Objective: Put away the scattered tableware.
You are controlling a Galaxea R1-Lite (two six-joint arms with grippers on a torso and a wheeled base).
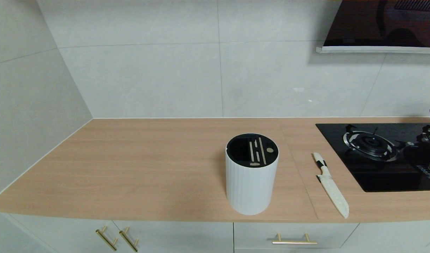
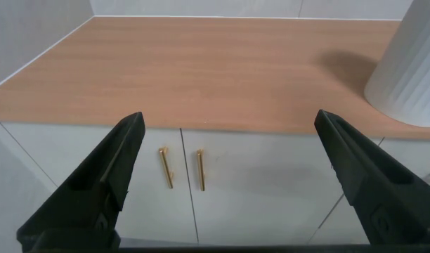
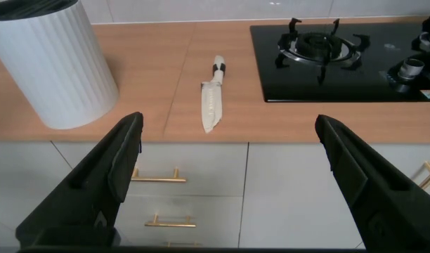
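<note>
Wooden counter [image 1: 148, 168], knife [image 1: 330, 185] near front edge

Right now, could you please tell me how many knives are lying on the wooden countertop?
1. The cream speckled knife lies on the wooden countertop between the white ribbed cylindrical holder and the black gas hob. None stands in the holder's slots.

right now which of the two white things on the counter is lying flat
The knife: it lies flat on the countertop beside the hob, blade toward the front edge. The ribbed knife holder stands upright on its base.
</note>
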